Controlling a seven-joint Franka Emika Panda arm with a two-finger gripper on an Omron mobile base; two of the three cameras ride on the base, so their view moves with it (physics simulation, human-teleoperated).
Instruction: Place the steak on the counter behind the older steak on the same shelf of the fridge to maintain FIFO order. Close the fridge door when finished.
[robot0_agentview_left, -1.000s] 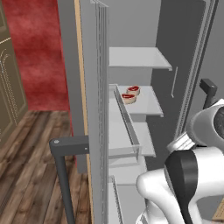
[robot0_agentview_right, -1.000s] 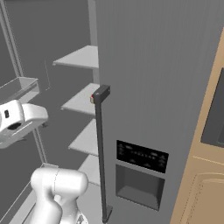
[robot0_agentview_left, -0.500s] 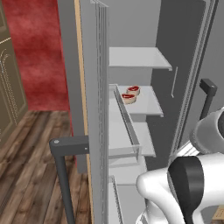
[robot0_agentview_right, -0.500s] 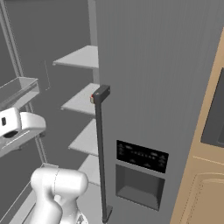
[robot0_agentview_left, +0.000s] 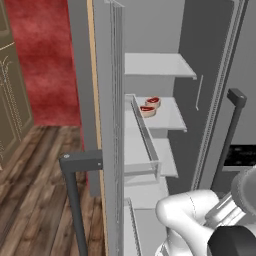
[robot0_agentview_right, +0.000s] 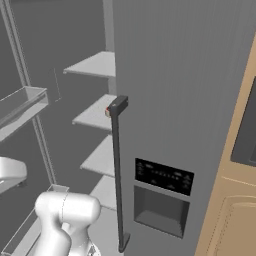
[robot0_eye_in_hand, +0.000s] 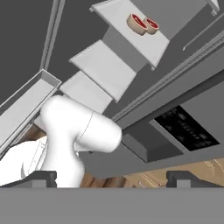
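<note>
Two steaks lie on the same white shelf of the open fridge (robot0_agentview_left: 165, 65), one steak (robot0_agentview_left: 153, 102) further back and the other steak (robot0_agentview_left: 147, 110) in front of it. The hand view shows them side by side, one steak (robot0_eye_in_hand: 137, 22) and the other (robot0_eye_in_hand: 152, 25), far off at the top. My gripper (robot0_eye_in_hand: 112, 179) is open with nothing between its fingertips (robot0_eye_in_hand: 41, 177), well away from the shelf and low beside the fridge. The fridge door (robot0_agentview_left: 107, 125) stands open, edge-on, with its dark handle (robot0_agentview_left: 75, 165) toward me. The counter is out of view.
The other fridge door (robot0_agentview_right: 190, 100) is shut, with a dark bar handle (robot0_agentview_right: 117, 165) and a dispenser panel (robot0_agentview_right: 162, 177). Tan cabinets (robot0_agentview_right: 230, 220) stand to its right. A rail-fronted door bin (robot0_agentview_left: 145, 135) juts beside the shelves. My own white arm (robot0_eye_in_hand: 78, 131) crosses the hand view.
My arm has swung lower and further aside, slipping toward the edges of both base views. The two steaks and the open door have not moved. The jaws stay open.
</note>
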